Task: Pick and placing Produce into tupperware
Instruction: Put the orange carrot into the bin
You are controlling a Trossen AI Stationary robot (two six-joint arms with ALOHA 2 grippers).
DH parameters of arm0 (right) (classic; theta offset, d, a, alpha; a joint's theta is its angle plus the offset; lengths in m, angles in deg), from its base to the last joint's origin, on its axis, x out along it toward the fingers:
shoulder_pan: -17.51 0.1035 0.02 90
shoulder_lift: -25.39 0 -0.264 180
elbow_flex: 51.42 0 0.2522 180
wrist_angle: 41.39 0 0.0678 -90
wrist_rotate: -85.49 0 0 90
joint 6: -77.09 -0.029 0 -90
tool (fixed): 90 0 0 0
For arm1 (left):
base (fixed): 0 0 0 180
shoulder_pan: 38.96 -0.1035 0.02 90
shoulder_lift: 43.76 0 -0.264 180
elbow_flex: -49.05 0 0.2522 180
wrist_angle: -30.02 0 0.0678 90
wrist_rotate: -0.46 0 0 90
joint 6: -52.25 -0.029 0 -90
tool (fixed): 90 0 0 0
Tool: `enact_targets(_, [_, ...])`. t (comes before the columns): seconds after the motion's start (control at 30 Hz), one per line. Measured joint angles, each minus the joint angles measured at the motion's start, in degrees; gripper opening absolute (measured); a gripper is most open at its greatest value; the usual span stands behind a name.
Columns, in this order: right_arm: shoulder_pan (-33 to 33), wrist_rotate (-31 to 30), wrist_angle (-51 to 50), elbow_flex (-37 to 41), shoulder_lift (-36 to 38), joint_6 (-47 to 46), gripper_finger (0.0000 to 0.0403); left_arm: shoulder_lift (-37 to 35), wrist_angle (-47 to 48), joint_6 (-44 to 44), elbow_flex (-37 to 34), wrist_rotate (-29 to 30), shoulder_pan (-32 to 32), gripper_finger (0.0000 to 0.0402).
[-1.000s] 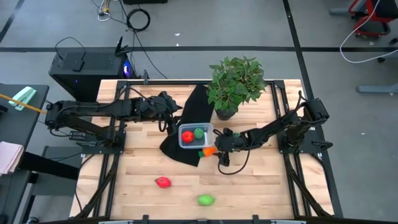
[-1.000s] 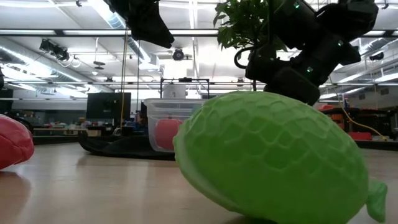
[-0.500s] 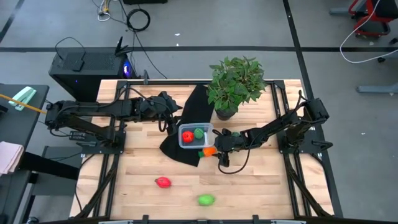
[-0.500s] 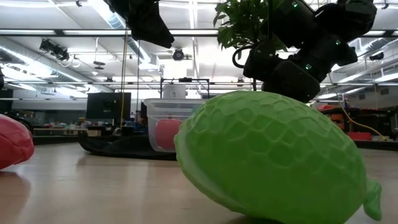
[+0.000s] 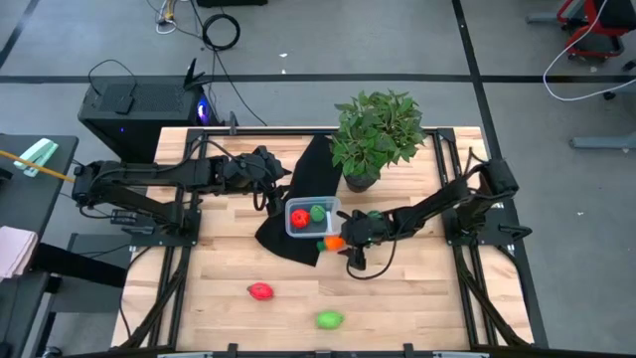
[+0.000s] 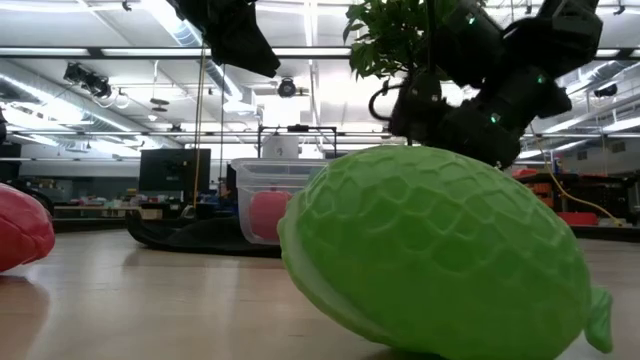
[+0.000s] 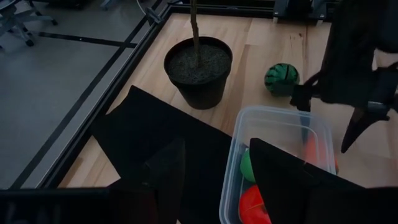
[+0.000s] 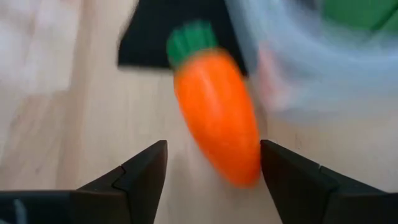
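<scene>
The clear tupperware (image 5: 312, 217) stands on the black cloth (image 5: 298, 194) and holds a red piece (image 5: 299, 219) and a bright green piece (image 5: 318, 212). An orange carrot (image 5: 333, 242) lies on the table by the box's near right corner. My right gripper (image 5: 346, 243) is open just right of it; in the right wrist view the carrot (image 8: 214, 124) lies ahead between the two fingers (image 8: 140, 180), and I cannot tell if they touch it. My left gripper (image 5: 268, 191) is open above the cloth, left of the box. A red piece (image 5: 260, 291) and a green piece (image 5: 329, 320) lie near the front edge. The striped ball (image 7: 281, 79) rests beside the plant pot.
A leafy potted plant (image 5: 376, 134) stands just behind the box, its pot (image 7: 198, 71) on the table at the cloth's edge. In the low view the green piece (image 6: 440, 260) fills the foreground and hides most of the right gripper. Bare wood lies between the box and the front edge.
My right gripper has edged toward the table's front edge, closer to the carrot. The left arm and the produce have kept still.
</scene>
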Motion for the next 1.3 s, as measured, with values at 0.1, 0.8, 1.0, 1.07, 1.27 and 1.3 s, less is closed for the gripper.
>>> enact_targets(0.1, [0.14, -0.50, 1.59, -0.04, -1.66, -1.84, 0.0253, 0.00, 0.06, 0.09, -0.02, 0.00, 0.00, 0.0186])
enact_targets(0.8, [0.40, 0.07, 2.13, 0.01, -1.51, -2.33, 0.0162, 0.00, 0.04, -0.07, -0.02, -0.01, 0.00, 0.0188])
enact_targets(1.0, [0.87, 0.82, 2.06, 0.01, -1.39, -2.26, 0.0134, 0.00, 0.03, -0.07, -0.02, -0.01, 0.00, 0.0183])
enact_targets(1.07, [1.28, 0.94, 2.10, 0.03, -1.31, -2.33, 0.0130, 0.00, 0.04, -0.07, -0.02, -0.01, 0.00, 0.0184])
enact_targets(1.27, [3.00, 0.83, 1.45, 0.05, 0.45, -2.33, 0.0132, 0.00, 0.04, -0.04, 0.00, -0.01, 0.00, 0.0183])
enact_targets(1.3, [3.34, 0.60, 1.19, 0.05, 1.22, -2.31, 0.0132, 0.00, 0.04, -0.04, 0.00, -0.01, 0.00, 0.0183])
